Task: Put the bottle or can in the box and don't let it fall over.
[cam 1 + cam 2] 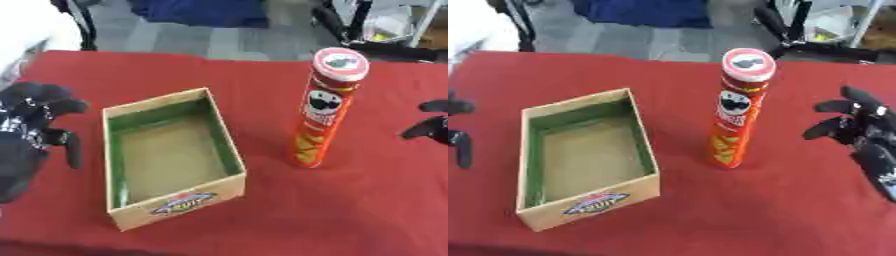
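A tall red chip can (pixel 325 107) with a clear-topped lid stands upright on the red table (pixel 350 210), right of centre. To its left sits an open cardboard box (pixel 166 155) with green inner walls, nothing inside it. My left hand (pixel 31 135) hovers beside the box's left wall, fingers spread and relaxed. My right hand (pixel 864 135) is at the right edge, well apart from the can, its fingers spread toward it and holding nothing.
Beyond the table's far edge lie grey floor, a dark blue cloth (pixel 201 12) and black equipment legs (pixel 798 30). The table's front edge runs close below the box.
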